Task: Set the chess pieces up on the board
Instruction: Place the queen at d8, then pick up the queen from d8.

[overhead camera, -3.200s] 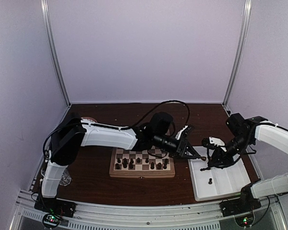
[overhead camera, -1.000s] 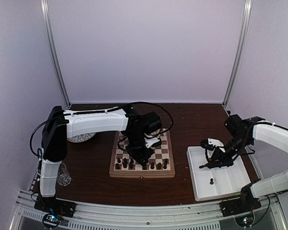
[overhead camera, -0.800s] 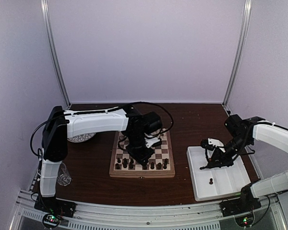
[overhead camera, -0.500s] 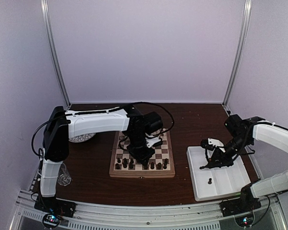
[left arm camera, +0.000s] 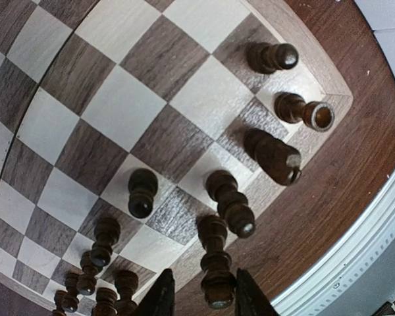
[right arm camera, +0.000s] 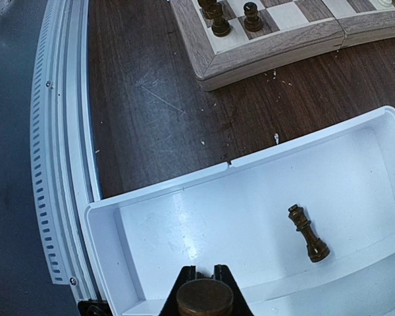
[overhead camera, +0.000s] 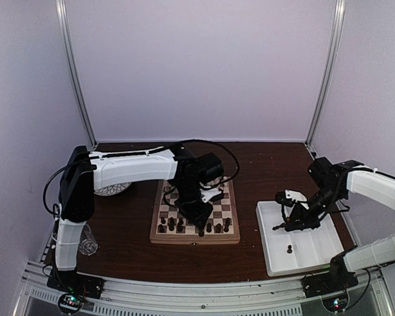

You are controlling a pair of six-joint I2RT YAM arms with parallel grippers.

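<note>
Left gripper (left arm camera: 202,284), jaws slightly parted around a dark piece (left arm camera: 214,263) seemingly standing on the board's (left arm camera: 118,118) near row, should lift straight up; right gripper (right arm camera: 204,273) clamps another piece (right arm camera: 205,297).

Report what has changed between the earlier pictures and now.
The left gripper swung from beside the white plastic tray back over the checkered wooden chessboard, lowered to its near edge row, and has just parted its jaws, releasing a dark brown wooden chess piece there. Unchanged: the right gripper hovers over the tray, shut on another dark piece; one dark piece remains in the tray.
</note>
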